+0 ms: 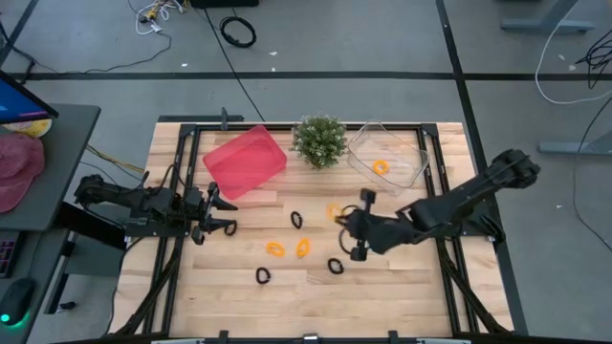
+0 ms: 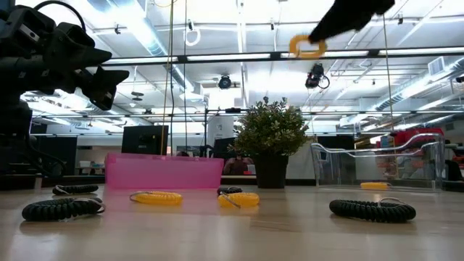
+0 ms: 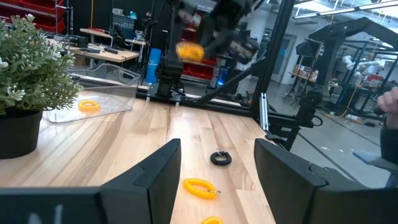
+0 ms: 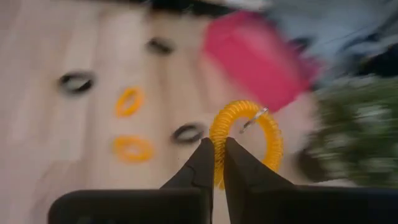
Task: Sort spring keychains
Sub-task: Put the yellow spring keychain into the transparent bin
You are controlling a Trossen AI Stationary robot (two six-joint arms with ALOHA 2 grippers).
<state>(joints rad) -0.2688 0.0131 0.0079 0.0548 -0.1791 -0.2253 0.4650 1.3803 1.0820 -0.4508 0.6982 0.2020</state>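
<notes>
With 1 orange keychain (image 1: 382, 166) in the clear bin (image 1: 413, 162), right gripper (image 4: 217, 158) jaws clench another orange keychain (image 4: 245, 138); left gripper (image 1: 226, 217), jaws released, waits.

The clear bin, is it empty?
No. The clear bin holds one orange keychain; the right gripper carries another orange keychain above the table.
</notes>
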